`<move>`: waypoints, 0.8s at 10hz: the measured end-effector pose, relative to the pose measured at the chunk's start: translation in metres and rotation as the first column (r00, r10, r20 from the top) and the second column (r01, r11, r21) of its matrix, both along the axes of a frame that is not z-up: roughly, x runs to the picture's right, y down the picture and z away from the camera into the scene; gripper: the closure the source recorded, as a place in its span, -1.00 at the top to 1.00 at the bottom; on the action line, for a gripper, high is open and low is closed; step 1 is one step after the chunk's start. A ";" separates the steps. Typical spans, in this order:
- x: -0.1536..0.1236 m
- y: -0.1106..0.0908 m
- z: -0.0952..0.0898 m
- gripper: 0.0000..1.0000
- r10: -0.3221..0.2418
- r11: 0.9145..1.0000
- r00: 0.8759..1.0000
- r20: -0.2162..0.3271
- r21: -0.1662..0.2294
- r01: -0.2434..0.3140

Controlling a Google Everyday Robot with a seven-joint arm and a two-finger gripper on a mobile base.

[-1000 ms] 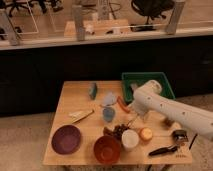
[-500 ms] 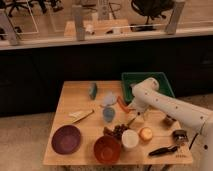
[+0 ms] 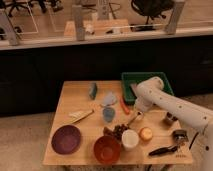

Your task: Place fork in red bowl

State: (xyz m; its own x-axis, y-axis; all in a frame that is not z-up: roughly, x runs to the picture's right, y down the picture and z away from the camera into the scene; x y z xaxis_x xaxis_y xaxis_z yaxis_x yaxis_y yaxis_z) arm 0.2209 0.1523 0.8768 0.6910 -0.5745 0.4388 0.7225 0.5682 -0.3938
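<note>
The red bowl stands at the table's front edge, between the purple dish and the white cup. My white arm reaches in from the right, bends over the green tray, and points down at the table's middle. The gripper hangs low just behind the white cup, to the right of and behind the red bowl. A slim pale grey piece shows right at its tip. It may be the fork, but I cannot tell it apart from the gripper.
A green tray sits at the back right. An orange stick, a blue cup, a dark cluster, an orange ball and a black-handled utensil crowd the middle and right. A pale wedge lies at the left.
The arm has shifted slightly and the gripper has come down closer to the table behind the white cup. The orange stick has turned and shifted slightly; the other things on the table have not moved.
</note>
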 end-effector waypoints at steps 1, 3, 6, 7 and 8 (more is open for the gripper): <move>0.000 0.001 0.000 0.06 0.000 1.000 1.000 0.001 -0.003 0.000; -0.007 0.006 0.003 0.06 -0.009 1.000 1.000 0.008 -0.011 0.009; -0.012 0.014 0.009 0.01 -0.015 1.000 1.000 -0.001 -0.023 0.015; -0.014 0.017 0.012 -0.18 -0.016 0.999 1.000 -0.004 -0.028 0.016; -0.016 0.019 0.013 -0.36 -0.017 0.999 1.000 -0.005 -0.032 0.017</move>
